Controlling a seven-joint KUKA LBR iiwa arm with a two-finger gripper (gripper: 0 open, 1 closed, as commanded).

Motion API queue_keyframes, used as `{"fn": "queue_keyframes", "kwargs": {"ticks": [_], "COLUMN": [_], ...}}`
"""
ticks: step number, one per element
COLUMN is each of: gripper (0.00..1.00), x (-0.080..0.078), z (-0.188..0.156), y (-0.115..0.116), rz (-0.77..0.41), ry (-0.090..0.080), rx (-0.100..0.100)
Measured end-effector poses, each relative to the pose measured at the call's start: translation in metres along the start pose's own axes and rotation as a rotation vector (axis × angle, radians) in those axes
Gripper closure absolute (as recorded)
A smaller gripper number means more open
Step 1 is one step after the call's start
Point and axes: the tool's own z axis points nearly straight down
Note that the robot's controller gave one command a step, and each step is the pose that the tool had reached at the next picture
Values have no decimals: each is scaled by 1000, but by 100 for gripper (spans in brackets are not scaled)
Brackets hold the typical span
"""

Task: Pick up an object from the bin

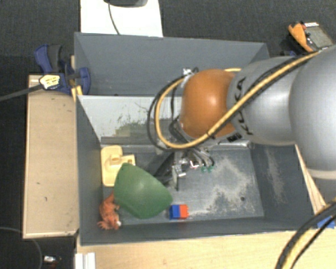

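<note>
My gripper (pixel 182 170) hangs low over the middle of the bin floor, just under the orange wrist cover, with metal parts showing. A green dome-shaped thing (pixel 140 193) lies just left of it, near the front left. A small blue and orange block (pixel 178 211) rests on the floor below the gripper, beside the green thing's edge. Something dark (pixel 161 166) lies between the green thing and the gripper; what it is I cannot make out.
A pale yellow flat piece (pixel 111 162) lies against the left wall behind the green thing. A small orange-red figure (pixel 108 212) sits in the front left corner. The bin floor to the right of the gripper is bare scuffed metal.
</note>
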Motion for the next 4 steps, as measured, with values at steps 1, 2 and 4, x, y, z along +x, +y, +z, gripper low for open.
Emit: {"fn": "queue_keyframes", "kwargs": {"ticks": [1,2,4], "gripper": [0,100,100], "x": [-19,-23,-22], "z": [27,35,29], "y": [-4,-8,-8], "rz": [-187,-157,-156], "ry": [0,7,5], "rx": [4,-6,-6]}}
